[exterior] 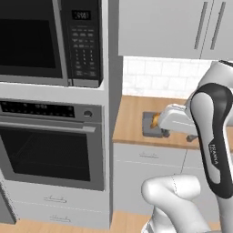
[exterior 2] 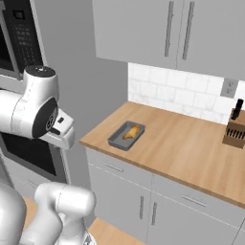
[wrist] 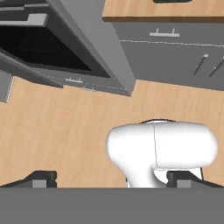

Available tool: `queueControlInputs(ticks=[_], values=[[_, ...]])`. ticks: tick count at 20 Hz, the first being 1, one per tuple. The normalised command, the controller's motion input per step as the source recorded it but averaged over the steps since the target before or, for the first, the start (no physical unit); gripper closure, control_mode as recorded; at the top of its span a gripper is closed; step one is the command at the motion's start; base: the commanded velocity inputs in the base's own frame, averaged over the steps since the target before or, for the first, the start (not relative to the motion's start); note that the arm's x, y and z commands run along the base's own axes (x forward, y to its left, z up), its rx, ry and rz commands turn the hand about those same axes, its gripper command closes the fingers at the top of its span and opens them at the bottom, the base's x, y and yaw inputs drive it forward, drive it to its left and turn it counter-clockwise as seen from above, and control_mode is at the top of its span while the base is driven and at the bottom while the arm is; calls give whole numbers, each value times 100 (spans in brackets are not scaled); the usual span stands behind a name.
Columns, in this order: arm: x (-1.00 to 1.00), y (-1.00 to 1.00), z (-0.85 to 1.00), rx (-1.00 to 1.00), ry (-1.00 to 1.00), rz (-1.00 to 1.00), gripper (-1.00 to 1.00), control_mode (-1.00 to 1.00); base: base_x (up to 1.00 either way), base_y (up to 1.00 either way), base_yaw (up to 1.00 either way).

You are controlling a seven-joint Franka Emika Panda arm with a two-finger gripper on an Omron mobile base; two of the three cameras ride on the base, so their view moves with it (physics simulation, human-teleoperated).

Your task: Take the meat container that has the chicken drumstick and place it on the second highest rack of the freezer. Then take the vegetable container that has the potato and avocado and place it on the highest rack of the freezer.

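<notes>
Starting out: nothing moved yet. Meat container with chicken drumstick sitting near the surface's left front corner. End effector spread wide, empty, pointing at the floor. Both placements into the freezer remaining.

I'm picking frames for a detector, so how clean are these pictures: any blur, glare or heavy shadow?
Left base view: flat even light, the black oven door shows no glare, and the arm hides only the right edge of the grey tray. Right base view: soft rendering, the drumstick in its tray is small but readable. Hand view: steeply tilted, the oven slanted, no motion blur.
</notes>
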Motion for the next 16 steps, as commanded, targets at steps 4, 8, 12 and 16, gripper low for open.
queueControlInputs(ticks=[4, 8, 12, 16], values=[[31, -43, -12, 19, 0, -1, -100, -100, 0, 0, 0], [18, -65, -30, 24, 0, -12, -100, -100, 0, 0, 0], [67, -75, -41, 16, 6, -29, -100, -100, 0, 0, 0], [81, -66, -58, 0, 17, -30, -100, -100, 0, 0, 0]])
